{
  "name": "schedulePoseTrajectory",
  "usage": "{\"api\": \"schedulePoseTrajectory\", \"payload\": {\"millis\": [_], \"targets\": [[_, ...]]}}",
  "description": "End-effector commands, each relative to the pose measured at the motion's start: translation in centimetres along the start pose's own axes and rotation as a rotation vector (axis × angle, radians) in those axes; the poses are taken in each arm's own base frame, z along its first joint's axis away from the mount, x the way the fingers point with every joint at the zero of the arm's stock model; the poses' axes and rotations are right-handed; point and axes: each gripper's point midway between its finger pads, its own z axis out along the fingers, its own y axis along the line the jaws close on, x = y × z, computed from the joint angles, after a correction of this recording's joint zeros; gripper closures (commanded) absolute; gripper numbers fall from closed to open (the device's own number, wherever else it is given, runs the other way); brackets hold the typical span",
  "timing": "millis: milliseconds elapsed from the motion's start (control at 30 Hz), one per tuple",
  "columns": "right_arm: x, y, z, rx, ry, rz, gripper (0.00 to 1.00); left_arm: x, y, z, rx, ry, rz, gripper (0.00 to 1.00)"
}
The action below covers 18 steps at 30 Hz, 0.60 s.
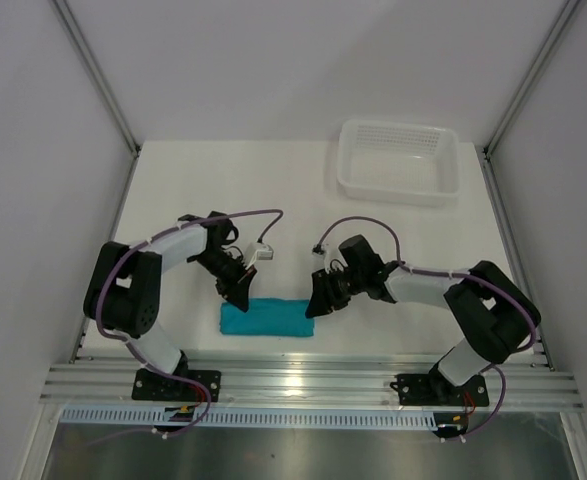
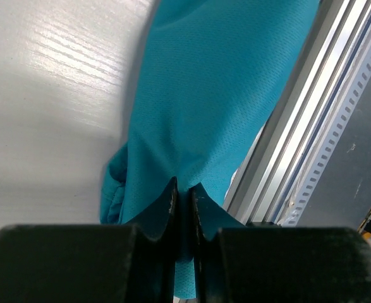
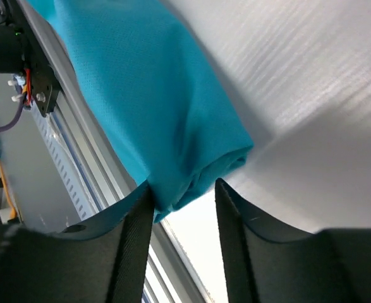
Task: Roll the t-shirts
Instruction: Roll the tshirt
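The left gripper (image 2: 184,192) has its jaws pressed almost together on a thin fold of the shirt (image 1: 266,319), pinching it. The right gripper (image 3: 184,189) has its jaws spread, the rolled end of the shirt sitting just between the tips but not clamped. The shirt lies as a short, tight roll at 6 o'clock on the table (image 1: 213,190), just beside the rail (image 1: 313,385) at the near edge. The left gripper is at its 9 o'clock end and the right at its 3 o'clock end. The rolling looks all but done, and this looks like a re-gripping step. The next move likely calls for the right jaws to close on the roll's end and for the left gripper to keep its hold without dragging a layer loose. The top view alone shows the whole roll and the basket (image 1: 398,160) well apart at 1 o'clock, but not how the jaws stand. The wrist views settle that: the right one shows the spiral at the roll's end, the left one the nipped fold.
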Motion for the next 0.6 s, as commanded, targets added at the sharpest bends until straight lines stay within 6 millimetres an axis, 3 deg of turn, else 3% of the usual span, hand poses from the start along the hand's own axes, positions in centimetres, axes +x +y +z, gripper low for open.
{"api": "schedulePoseTrajectory", "payload": {"millis": [0, 67, 167, 200, 300, 333, 367, 400, 433, 467, 500, 533, 567], "targets": [[-2.2, 0.3, -2.0, 0.094, -0.086, -0.039, 0.53, -0.8, 1.2, -0.3, -0.029, -0.011, -0.018, 0.89], [-3.5, 1.3, -3.8, 0.120, -0.144, -0.088, 0.48, -1.0, 1.5, -0.4, -0.029, -0.017, -0.022, 0.90], [-4.6, 1.2, -6.0, 0.225, -0.199, -0.106, 0.46, -0.9, 1.6, -0.3, -0.029, -0.015, -0.022, 0.88], [-5.2, 1.2, -7.4, 0.292, -0.248, -0.109, 0.46, -0.8, 1.6, -0.3, -0.030, -0.013, -0.025, 0.88], [-6.6, 3.0, -8.2, 0.305, -0.357, -0.150, 0.55, -0.9, 1.7, -0.3, -0.032, -0.015, -0.020, 0.86], [-5.3, 3.9, -6.9, 0.270, -0.345, -0.181, 0.60, -0.7, 1.7, -0.2, -0.030, -0.013, -0.022, 0.86], [-7.0, 6.2, -6.4, 0.187, -0.439, -0.241, 0.72, -0.9, 1.7, -0.2, -0.032, -0.015, -0.020, 0.85], [-6.9, 7.2, -5.6, 0.132, -0.460, -0.245, 0.77, -0.8, 1.7, -0.2, -0.031, -0.014, -0.026, 0.85], [-5.1, 7.6, -4.1, 0.083, -0.434, -0.252, 0.86, -0.8, 1.7, -0.2, -0.031, -0.016, -0.026, 0.85], [-6.4, 9.4, -3.9, 0.011, -0.507, -0.291, 0.89, -0.8, 1.7, -0.2, -0.028, -0.016, -0.030, 0.85], [-5.6, 9.1, -2.3, -0.001, -0.476, -0.293, 0.92, -0.9, 1.7, -0.2, -0.028, -0.016, -0.028, 0.83], [-4.9, 10.0, -1.3, -0.044, -0.443, -0.321, 0.95, -0.8, 1.7, -0.2, -0.031, -0.015, -0.027, 0.82], [-5.4, 11.0, -0.7, -0.082, -0.452, -0.352, 0.96, -0.9, 1.6, -0.3, -0.032, -0.017, -0.027, 0.82]]}}
